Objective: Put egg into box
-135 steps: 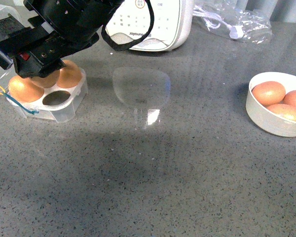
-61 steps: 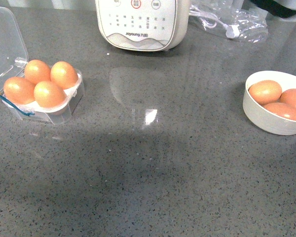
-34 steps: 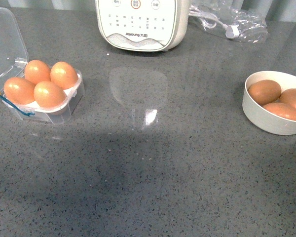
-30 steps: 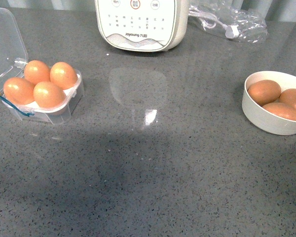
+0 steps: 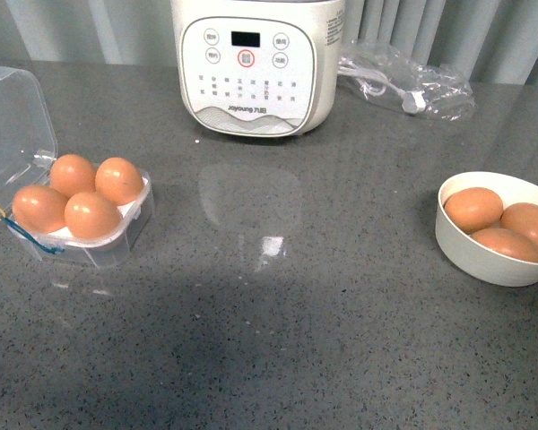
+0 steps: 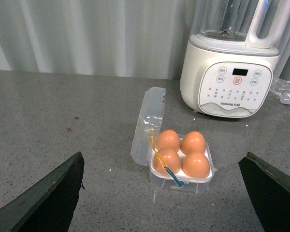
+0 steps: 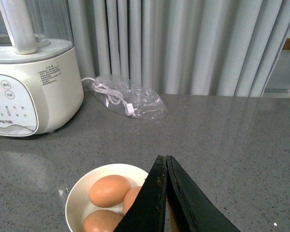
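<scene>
The clear plastic box (image 5: 118, 242) sits at the left of the grey counter with its lid (image 5: 18, 112) swung open. Every cell holds an orange-brown egg (image 5: 91, 214). Neither gripper shows in the front view. In the left wrist view the box (image 6: 193, 182) and its eggs (image 6: 195, 164) lie well ahead of my left gripper (image 6: 163, 154), which is open wide and empty, with one dark finger (image 6: 58, 193) at each side. My right gripper (image 7: 163, 158) is shut with nothing in it, on the near side of the white bowl (image 7: 79, 186).
The white bowl (image 5: 471, 253) at the right holds three more eggs (image 5: 472, 208). A white blender (image 5: 251, 67) stands at the back middle. A clear bag with a cable (image 5: 403, 85) lies behind to the right. Curtains close off the back.
The left arm hung over the box, which had one empty cell; it has since left the front view and all cells hold eggs. The front view has since tilted up.
</scene>
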`<action>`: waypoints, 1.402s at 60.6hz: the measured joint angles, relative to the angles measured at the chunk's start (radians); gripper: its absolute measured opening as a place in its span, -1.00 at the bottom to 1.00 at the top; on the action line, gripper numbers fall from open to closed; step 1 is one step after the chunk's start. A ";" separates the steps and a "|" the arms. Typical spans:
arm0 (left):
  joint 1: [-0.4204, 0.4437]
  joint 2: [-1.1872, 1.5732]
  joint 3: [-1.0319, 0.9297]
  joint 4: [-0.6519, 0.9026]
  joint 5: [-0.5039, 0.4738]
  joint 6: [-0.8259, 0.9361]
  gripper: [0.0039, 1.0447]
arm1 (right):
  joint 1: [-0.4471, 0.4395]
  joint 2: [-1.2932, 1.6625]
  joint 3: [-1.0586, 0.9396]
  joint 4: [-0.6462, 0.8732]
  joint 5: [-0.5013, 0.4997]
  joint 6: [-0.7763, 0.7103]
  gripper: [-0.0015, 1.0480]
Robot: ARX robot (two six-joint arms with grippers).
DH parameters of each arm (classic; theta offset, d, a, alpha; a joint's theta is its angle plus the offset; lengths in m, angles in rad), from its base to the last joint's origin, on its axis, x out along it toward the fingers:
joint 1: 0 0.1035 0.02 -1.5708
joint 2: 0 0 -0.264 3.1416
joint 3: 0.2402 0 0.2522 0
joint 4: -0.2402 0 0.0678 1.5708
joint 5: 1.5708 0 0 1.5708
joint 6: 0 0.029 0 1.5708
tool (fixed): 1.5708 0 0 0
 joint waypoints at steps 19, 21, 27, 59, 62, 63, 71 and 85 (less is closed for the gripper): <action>0.000 0.000 0.000 0.000 0.000 0.000 0.87 | -0.106 -0.225 -0.057 -0.186 -0.102 0.000 -0.94; 0.000 0.000 0.000 0.000 0.000 0.000 0.87 | -0.106 -0.247 -0.058 -0.206 -0.104 0.000 -0.94; 0.000 0.000 0.000 0.000 0.000 0.000 0.87 | -0.106 -0.319 -0.063 -0.269 -0.105 0.000 -0.94; 0.000 0.000 0.000 0.000 0.000 0.000 0.87 | -0.106 -0.617 -0.064 -0.549 -0.105 0.000 -0.94; 0.000 0.000 0.000 0.000 0.000 0.000 0.87 | -0.106 -0.636 -0.064 -0.568 -0.105 0.000 -0.94; 0.000 0.000 0.000 0.000 0.000 0.000 0.87 | -0.106 -0.644 -0.064 -0.576 -0.105 0.000 -0.94; 0.000 0.000 0.000 0.000 0.000 0.000 0.87 | -0.106 -0.694 -0.064 -0.626 -0.105 0.000 -0.94; 0.000 0.000 0.000 0.000 0.000 0.000 0.87 | -0.106 -0.758 -0.064 -0.689 -0.105 0.000 -0.94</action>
